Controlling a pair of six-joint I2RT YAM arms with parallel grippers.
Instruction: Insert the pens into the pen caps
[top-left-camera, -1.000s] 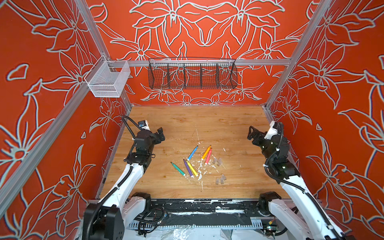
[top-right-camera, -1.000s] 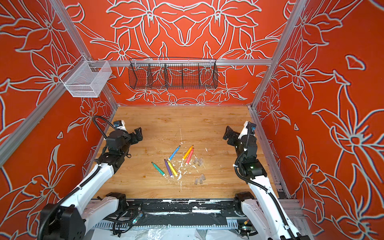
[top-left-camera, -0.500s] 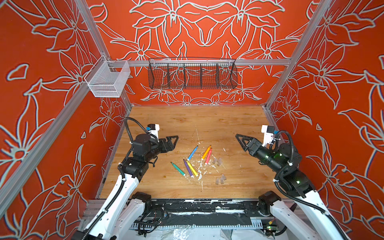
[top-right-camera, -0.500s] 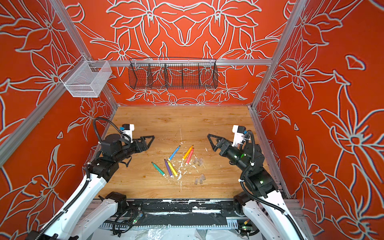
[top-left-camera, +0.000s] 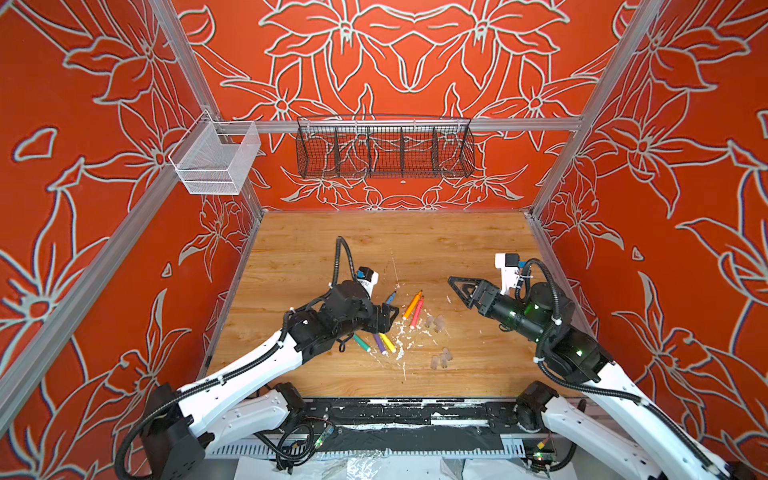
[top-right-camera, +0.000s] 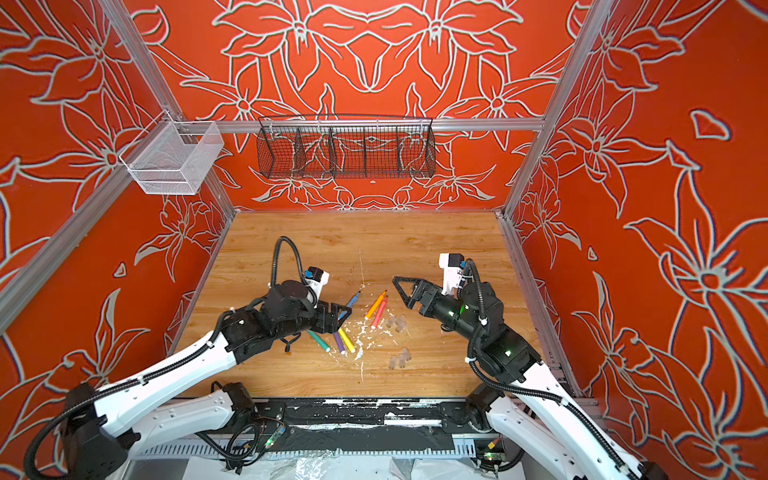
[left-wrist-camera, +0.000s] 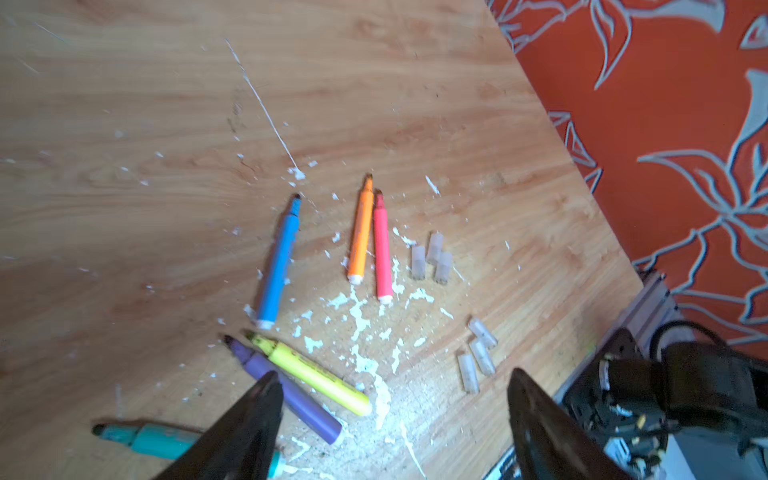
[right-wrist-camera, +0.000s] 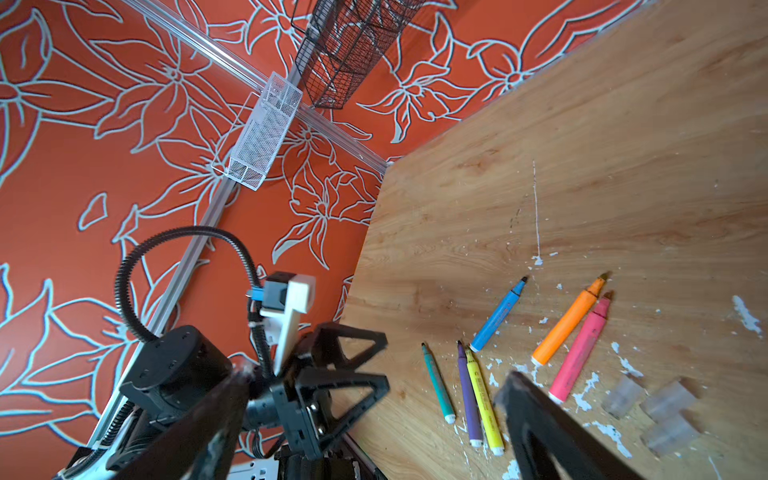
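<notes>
Over the desk (top-left-camera: 332, 249), both arms have swung inward: the left hand (top-left-camera: 388, 318), jaws apart, hangs above the loose pens (top-left-camera: 412, 306), and the right hand (top-left-camera: 457, 289) gapes empty near the pen caps (top-left-camera: 434, 324), ready for first grasps.

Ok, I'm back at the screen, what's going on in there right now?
No pen is capped yet. All six pens lie loose on the table, with the six clear caps beside them in two clusters of three. The left gripper sits low over the purple pen and yellow pen, jaws apart, gripping nothing. The right gripper hangs in the air to the right of the pens, jaws wide, also empty.
</notes>
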